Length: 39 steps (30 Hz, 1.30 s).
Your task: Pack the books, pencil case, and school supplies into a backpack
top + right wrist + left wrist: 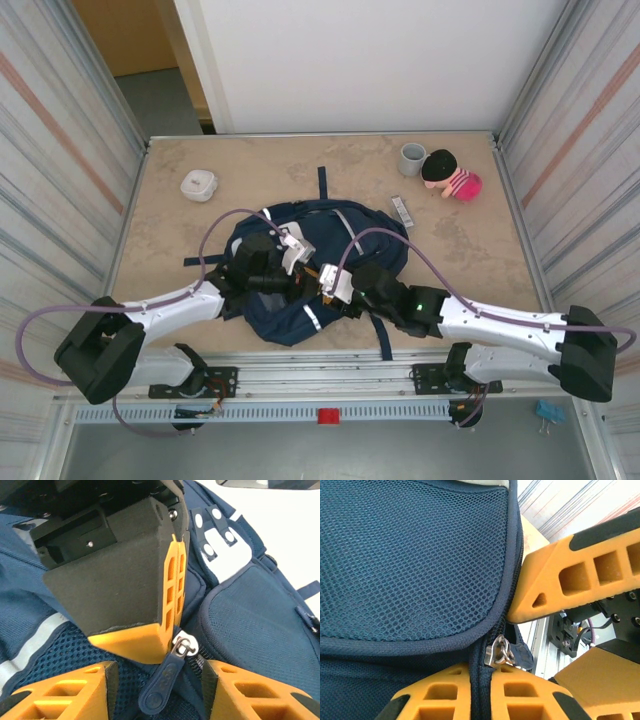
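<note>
Navy fabric is most of what I see from here. The backpack (322, 215) lies flat in the middle of the table (165, 225), right in front of both arms. The left gripper (481, 677) is clenched on the seam next to the zipper, pinning the cloth, and the metal slider (499, 652) sits just beside its fingertips. The right gripper (159, 669) is released, with its jaws apart on either side of the blue pull tab (162, 682) and touching nothing as far as I can see. My guess is the step is working that zipper, with left holding and right pulling. I honestly can't tell if it's meant to go open or closed. To do it well imo, right should close on the tab itself, near the slider, and not on the mesh under it. Then it should drag along the line of the teeth rather than lifting, or the slider will cock and jam. Left's job is a taut seam, since floppy cloth bunches up ahead of a slider. The two sets of fingers are really close together, so right should pull away from left, not across it. A grey-white bar (402, 211) lies out on the table just past the bag's far right corner, so packing doesn't look finished.
</note>
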Motion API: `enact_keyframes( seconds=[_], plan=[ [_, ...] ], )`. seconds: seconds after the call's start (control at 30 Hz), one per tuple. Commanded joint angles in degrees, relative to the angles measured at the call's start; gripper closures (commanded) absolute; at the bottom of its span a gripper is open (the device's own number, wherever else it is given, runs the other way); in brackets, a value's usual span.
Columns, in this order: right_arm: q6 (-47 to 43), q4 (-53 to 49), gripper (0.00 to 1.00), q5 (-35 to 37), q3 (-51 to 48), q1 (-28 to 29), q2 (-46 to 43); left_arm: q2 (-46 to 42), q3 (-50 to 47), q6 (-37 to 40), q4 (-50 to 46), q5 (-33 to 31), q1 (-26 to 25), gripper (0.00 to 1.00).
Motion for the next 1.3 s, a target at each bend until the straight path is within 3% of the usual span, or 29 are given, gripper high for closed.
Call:
enact_keyframes(
  seconds=[0.0, 0.33, 0.43, 0.6, 0.7, 0.83, 1.1, 1.17, 1.27],
  plan=[
    [-2.47, 4.92, 0.53, 3.59, -0.65, 0.27, 1.05, -2.77, 2.24, -1.77, 1.75, 4.52, -0.67, 1.0],
    [-0.76, 0.91, 0.77, 10.72, -0.73, 0.35, 1.0, -4.19, 2.18, -1.23, 1.26, 3.86, -0.67, 1.0],
    [0.02, -0.12, 0.88, 11.04, -1.06, 0.26, -0.51, -4.32, 2.12, -0.86, 0.89, 3.64, -0.67, 1.0],
    [2.03, -3.41, 0.99, 9.62, -1.05, -0.48, -3.05, -4.85, 2.06, 0.44, -0.84, 2.13, -0.67, 1.0],
    [4.44, -7.38, 1.0, 5.04, -0.94, -2.63, -5.06, -5.87, 2.02, 2.87, -4.22, -1.11, -0.66, 1.0],
    [9.35, -13.77, 1.0, -6.4, -0.59, -9.63, -9.37, -8.18, 1.16, 6.26, -8.39, -5.76, -0.55, 1.0],
    [16.13, -19.75, 1.0, -19.2, 0.61, -20.3, -8.32, -12.71, 0.19, 10.16, -16.43, -14.4, -0.32, 0.92],
    [17.73, -20.45, 1.0, -23.31, 1.65, -22.12, -7.03, -14.14, 0.35, 9.42, -18.43, -16.11, -0.25, 0.84],
    [20.59, -21.88, 1.0, -28.94, 3.99, -23.13, -4.2, -16.86, 0.75, 5.31, -21.9, -18.63, -0.29, 0.6]
  ],
)
